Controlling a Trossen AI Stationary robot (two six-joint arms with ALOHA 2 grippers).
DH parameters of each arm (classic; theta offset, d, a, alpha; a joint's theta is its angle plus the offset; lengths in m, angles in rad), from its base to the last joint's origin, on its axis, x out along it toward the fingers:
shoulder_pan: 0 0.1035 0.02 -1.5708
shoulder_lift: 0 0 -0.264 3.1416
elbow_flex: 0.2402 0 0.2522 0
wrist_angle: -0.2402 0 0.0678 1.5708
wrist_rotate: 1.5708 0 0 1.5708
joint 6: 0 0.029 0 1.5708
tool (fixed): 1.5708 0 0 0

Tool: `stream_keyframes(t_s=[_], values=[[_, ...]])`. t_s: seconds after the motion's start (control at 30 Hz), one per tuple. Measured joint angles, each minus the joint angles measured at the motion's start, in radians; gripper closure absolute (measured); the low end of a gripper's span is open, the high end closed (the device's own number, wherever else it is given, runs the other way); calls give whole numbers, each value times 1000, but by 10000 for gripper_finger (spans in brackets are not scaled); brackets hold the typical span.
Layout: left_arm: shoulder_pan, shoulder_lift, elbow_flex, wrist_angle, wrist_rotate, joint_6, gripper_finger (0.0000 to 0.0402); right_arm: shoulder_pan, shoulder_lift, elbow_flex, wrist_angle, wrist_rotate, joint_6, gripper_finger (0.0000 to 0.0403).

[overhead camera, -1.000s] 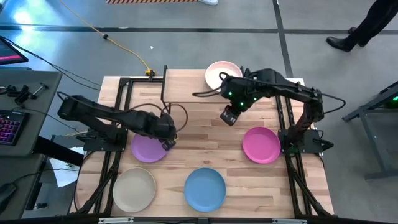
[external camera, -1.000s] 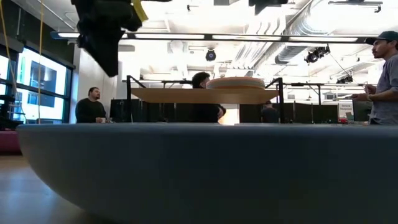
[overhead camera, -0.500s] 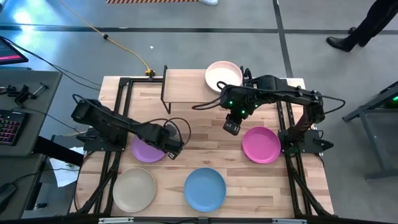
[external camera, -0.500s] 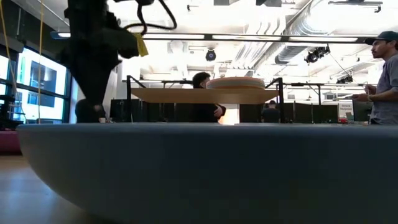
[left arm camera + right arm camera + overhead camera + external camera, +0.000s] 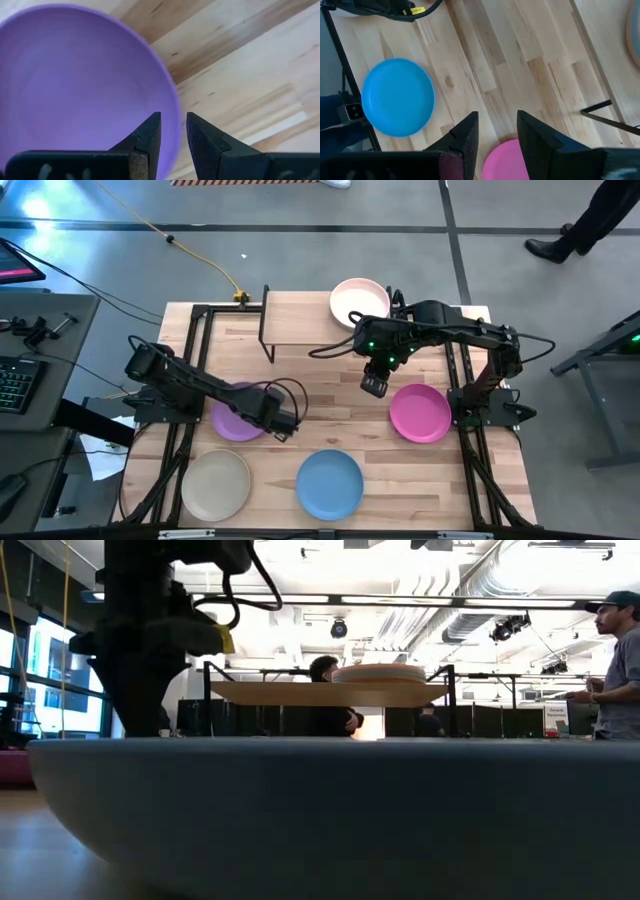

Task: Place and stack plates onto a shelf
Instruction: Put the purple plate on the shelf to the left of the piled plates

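Wooden tabletop [image 5: 330, 420], grey floor around. Purple plate [image 5: 234, 420] near the left edge, rim between the tips of the left claw [image 5: 172, 131], fingers slightly apart, not clamped. Pink plate [image 5: 358, 300] on the shelf [image 5: 300, 315] at the far side. Magenta plate [image 5: 420, 412] at right, blue plate [image 5: 330, 483] and beige plate [image 5: 215, 484] along the near edge. Right claw [image 5: 496, 131] hovering, parted and empty, just beside the magenta plate. People in the room beyond.

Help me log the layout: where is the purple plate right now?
In the high view the purple plate lies on the table's left half, above the beige plate, with the left gripper over its right rim.
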Motion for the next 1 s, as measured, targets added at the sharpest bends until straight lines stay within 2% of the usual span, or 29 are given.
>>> stream_keyframes(t_s=[0.27,1.0], values=[[-7,9,0,56,-19,-19,318,0,0,0,0,0,1,289],[-19,112,0,52,-20,-50,318,1,0,0,0,0,19,289]])
